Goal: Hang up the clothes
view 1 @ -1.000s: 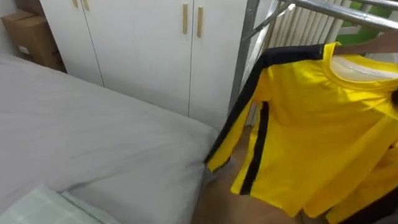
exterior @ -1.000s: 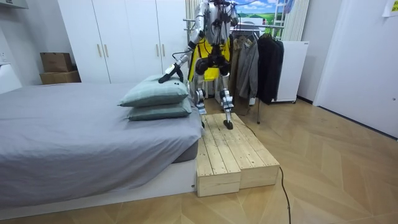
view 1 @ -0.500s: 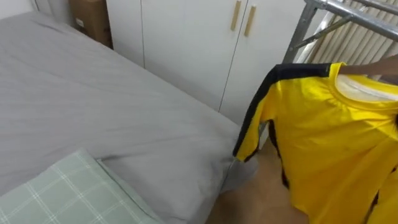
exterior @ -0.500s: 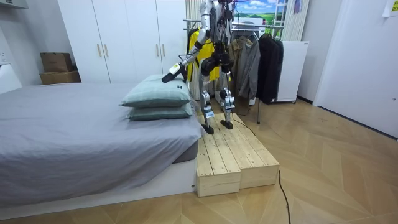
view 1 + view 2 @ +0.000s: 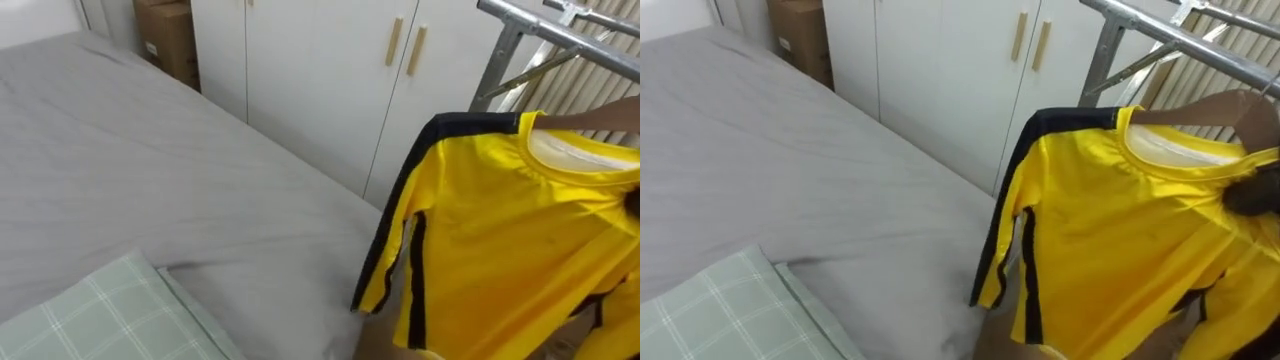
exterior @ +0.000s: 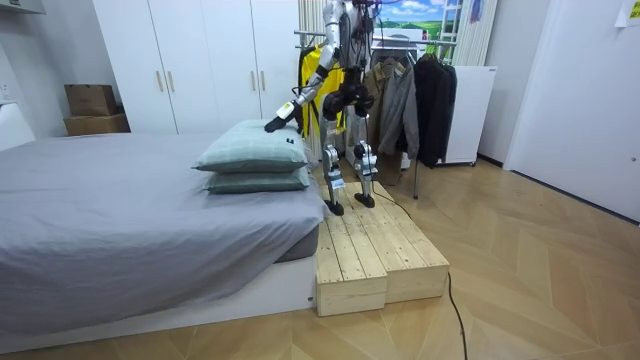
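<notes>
A yellow shirt [image 5: 510, 230] with black stripes along its sleeve hangs on a wooden hanger [image 5: 1205, 105] just below the metal clothes rack [image 5: 545, 30]. A dark shape at the shirt's right edge [image 5: 1252, 195] looks like my right hand against the cloth. In the room view I stand on a wooden platform [image 6: 375, 245] between the bed and the rack. My left hand [image 6: 272, 124] reaches out over the stacked pillows [image 6: 255, 160], and the yellow shirt [image 6: 312, 75] shows behind my body.
The grey bed [image 5: 150, 170] lies to my left with a checked green pillow [image 5: 90, 315] near me. White wardrobe doors [image 5: 320, 80] stand ahead, with a cardboard box [image 5: 165, 35] beside them. Dark coats [image 6: 420, 95] hang further along the rack.
My feet have shifted on the platform and I have turned, so the eye view has swung towards the bed. My left hand has stayed over the pillows. The shirt still hangs by the rack.
</notes>
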{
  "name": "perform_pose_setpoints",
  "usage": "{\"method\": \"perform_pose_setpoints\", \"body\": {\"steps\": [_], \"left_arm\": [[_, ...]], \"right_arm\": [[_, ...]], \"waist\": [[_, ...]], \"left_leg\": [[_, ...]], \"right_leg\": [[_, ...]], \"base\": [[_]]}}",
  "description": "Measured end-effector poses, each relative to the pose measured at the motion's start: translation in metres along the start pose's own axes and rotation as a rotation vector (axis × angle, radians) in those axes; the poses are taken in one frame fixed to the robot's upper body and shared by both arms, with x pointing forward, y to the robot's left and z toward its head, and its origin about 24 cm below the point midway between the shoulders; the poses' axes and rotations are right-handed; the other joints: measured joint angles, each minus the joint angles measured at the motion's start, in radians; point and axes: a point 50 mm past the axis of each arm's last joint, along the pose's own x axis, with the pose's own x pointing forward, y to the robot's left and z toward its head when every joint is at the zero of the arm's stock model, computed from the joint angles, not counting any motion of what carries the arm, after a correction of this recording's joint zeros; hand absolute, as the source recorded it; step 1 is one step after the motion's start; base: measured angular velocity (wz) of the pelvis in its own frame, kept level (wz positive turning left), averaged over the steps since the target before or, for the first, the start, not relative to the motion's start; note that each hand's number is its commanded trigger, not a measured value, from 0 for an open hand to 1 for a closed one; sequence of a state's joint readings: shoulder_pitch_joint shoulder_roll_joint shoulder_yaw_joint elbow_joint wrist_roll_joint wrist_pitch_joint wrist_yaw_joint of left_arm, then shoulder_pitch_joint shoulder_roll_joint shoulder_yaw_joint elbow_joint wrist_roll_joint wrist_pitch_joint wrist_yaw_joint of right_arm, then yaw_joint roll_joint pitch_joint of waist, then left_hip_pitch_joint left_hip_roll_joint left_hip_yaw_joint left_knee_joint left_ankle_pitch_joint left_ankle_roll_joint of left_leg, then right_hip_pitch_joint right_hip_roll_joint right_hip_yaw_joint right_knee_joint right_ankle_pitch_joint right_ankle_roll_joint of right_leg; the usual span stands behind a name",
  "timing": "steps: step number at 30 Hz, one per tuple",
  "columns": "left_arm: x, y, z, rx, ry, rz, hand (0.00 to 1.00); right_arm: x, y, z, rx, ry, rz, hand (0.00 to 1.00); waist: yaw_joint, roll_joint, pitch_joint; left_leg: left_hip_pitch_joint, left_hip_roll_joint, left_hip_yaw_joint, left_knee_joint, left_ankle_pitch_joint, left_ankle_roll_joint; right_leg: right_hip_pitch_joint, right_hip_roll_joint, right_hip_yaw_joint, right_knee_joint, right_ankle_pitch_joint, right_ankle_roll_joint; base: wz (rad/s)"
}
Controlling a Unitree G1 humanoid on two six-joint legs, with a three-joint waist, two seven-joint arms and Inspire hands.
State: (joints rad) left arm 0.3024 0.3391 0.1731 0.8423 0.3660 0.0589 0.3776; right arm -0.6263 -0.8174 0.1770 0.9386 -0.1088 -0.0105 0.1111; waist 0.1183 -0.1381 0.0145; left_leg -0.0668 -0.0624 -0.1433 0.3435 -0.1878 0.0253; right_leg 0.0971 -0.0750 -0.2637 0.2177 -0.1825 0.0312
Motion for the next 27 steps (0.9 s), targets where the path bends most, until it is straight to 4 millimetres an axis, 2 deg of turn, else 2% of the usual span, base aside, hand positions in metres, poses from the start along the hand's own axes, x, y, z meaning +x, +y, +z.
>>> {"method": "perform_pose_setpoints", "body": {"steps": [8,19,23,27], "left_arm": [[0.0,0.001,0.002,-0.003,-0.01,0.006,0.0],[-0.001,0.004,0.003,0.033,-0.041,0.002,0.0],[-0.003,0.0,0.006,0.045,-0.06,-0.011,0.0],[-0.005,-0.003,0.005,0.057,-0.063,-0.023,0.0]], "right_arm": [[0.0,0.003,0.0,0.068,-0.006,0.028,1.0],[-0.001,0.004,-0.002,0.136,-0.013,0.03,1.0],[-0.001,0.005,-0.005,0.138,-0.004,0.034,1.0],[-0.003,0.008,-0.011,0.182,0.004,0.047,1.0]], "waist": [[0.002,-0.002,-0.0014],[-0.006,0.002,-0.006],[-0.005,0.009,-0.0102],[-0.002,0.016,-0.0109]], "left_leg": [[-0.003,0.004,-0.01,0.003,-0.004,-0.011],[0.0,0.004,-0.026,0.003,-0.006,-0.016],[0.001,0.007,-0.026,0.009,-0.007,-0.018],[0.014,0.012,-0.025,0.016,-0.012,-0.022]], "right_leg": [[0.008,0.012,0.002,-0.014,-0.005,-0.012],[0.018,0.018,0.001,-0.016,-0.008,-0.017],[0.027,0.023,0.001,-0.027,-0.007,-0.02],[0.045,0.028,0.003,-0.034,-0.006,-0.022]], "base": [[0.0],[0.04],[0.02],[0.0]]}}
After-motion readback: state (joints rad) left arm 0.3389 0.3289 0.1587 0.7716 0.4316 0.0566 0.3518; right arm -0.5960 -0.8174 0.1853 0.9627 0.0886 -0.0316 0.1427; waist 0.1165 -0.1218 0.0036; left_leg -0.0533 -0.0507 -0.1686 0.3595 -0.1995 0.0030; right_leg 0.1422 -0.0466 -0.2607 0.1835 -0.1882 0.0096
